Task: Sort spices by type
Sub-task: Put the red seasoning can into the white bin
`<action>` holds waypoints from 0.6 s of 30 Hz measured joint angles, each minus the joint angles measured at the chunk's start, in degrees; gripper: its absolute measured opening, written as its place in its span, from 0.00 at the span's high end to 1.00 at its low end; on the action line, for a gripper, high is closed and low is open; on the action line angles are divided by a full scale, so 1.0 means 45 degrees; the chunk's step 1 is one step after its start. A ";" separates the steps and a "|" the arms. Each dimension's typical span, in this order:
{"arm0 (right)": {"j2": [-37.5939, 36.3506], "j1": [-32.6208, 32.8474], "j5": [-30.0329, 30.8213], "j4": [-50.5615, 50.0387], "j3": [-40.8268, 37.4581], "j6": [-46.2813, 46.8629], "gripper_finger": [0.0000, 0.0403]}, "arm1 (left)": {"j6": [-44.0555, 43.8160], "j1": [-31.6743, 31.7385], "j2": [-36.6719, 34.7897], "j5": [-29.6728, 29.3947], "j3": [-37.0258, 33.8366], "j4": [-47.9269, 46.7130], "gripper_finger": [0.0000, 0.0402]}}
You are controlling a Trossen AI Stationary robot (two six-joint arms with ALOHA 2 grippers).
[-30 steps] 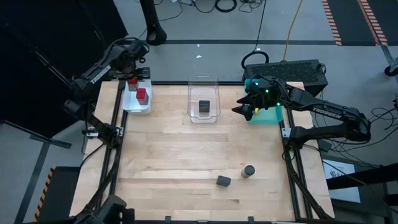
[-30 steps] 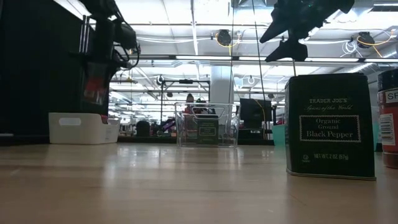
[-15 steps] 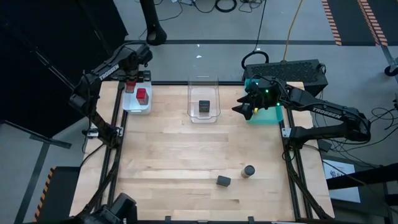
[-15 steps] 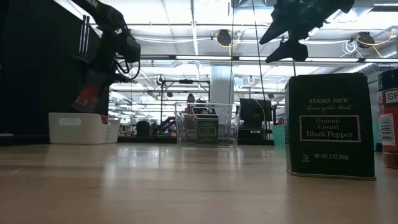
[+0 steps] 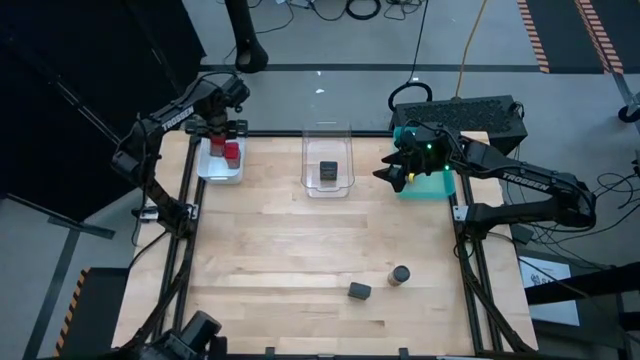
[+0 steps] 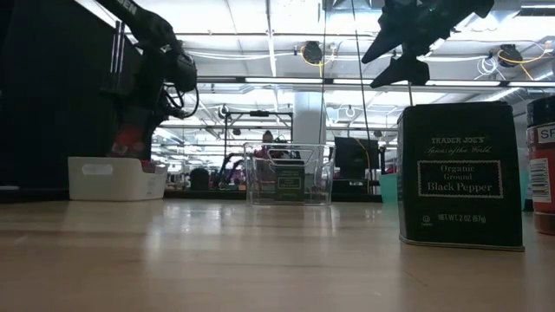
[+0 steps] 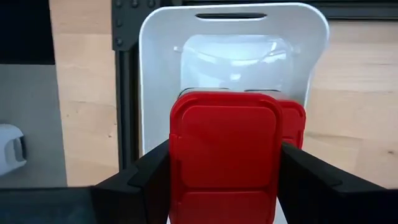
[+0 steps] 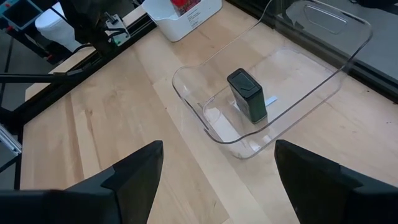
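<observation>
My left gripper (image 5: 218,130) is over the white tray (image 5: 208,172) at the table's far left, shut on a red blocky tin (image 7: 224,155). A second red tin (image 7: 293,116) stands in that tray beside it. My right gripper (image 5: 396,178) hangs open above the table by the teal tray (image 5: 436,185) and touches nothing. One dark tin (image 8: 247,94) stands in the clear tray (image 5: 328,184). Another dark tin (image 5: 360,291) and a round jar (image 5: 400,275) stand on the table's near part. No other jar shows. My left gripper pinches the red tin between its two fingers (image 7: 155,171), one on each side just below the lid (image 7: 224,134). The fingers come from above, pointing down. The tin is upright, its lower end down at the white tray's rim (image 6: 130,147). Whether it touches the tray's floor is hidden.
The three trays stand in a row along the far edge: white, clear, teal. In the low view the black pepper tin (image 6: 460,178) and a red-labelled jar (image 6: 544,165) stand close to the camera. Bare wood lies across the middle of the table.
My left gripper has come down toward the white tray with the red tin. The tin was tipped half a second ago and now hangs upright and lower.
</observation>
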 joint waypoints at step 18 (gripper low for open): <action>0.0000 -0.0004 0.0073 -0.0005 0.0000 0.0083 0.27 | 0.1068 0.0387 0.0000 0.1202 -0.0434 0.0320 0.44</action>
